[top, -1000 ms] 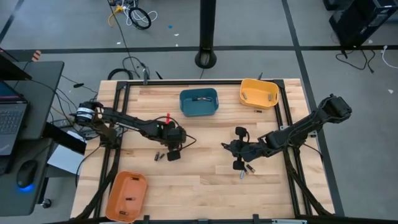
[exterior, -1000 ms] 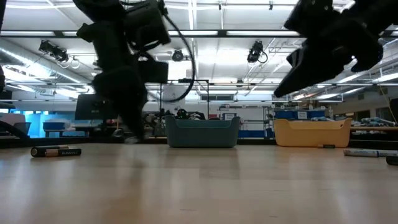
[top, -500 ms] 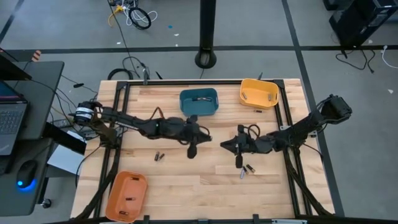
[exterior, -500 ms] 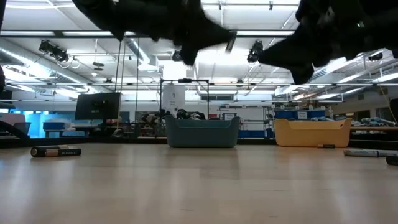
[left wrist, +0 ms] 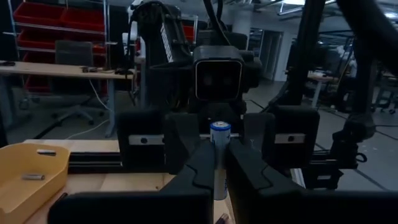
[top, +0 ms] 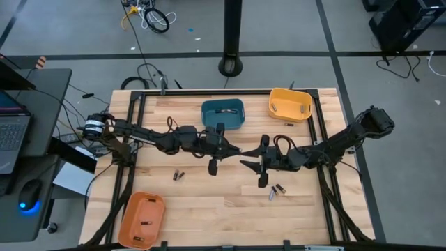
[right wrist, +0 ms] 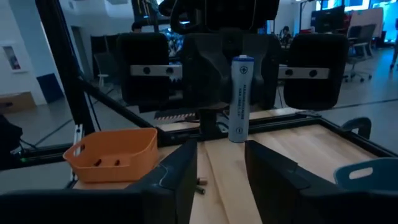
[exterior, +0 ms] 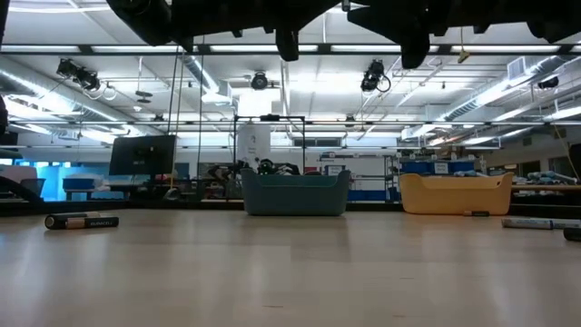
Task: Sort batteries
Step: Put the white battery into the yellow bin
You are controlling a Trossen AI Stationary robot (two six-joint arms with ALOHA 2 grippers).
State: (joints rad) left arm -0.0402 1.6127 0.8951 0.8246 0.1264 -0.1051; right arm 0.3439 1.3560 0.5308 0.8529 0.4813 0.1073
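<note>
**Grippers met mid-table with one cell held upright**

The teal bin point(top: 223, 115) stood just beyond the left gripper point(top: 233, 150) and held at least one small cell. The yellow bin point(top: 290, 104), beyond the right gripper point(top: 245, 164), held two cells point(left wrist: 38, 164) on its floor. The orange bin point(top: 143, 218), well behind the left gripper at the near corner, also held two cells.

The left gripper's fingers were clamped on a silvery battery point(left wrist: 219, 158) standing upright between them. The right gripper faced it just beside, its fingers point(right wrist: 177, 171) spread apart on either side of that battery without touching it.

On the wooden table point(top: 209, 202), two loose batteries point(top: 179, 174) lay behind the left gripper and three more point(top: 277, 190) lay near the right gripper's wrist. From table height, two dark batteries point(exterior: 82, 221) lay at the far left. Beyond the table stood desks, red storage bins and ceiling strip lights.
</note>
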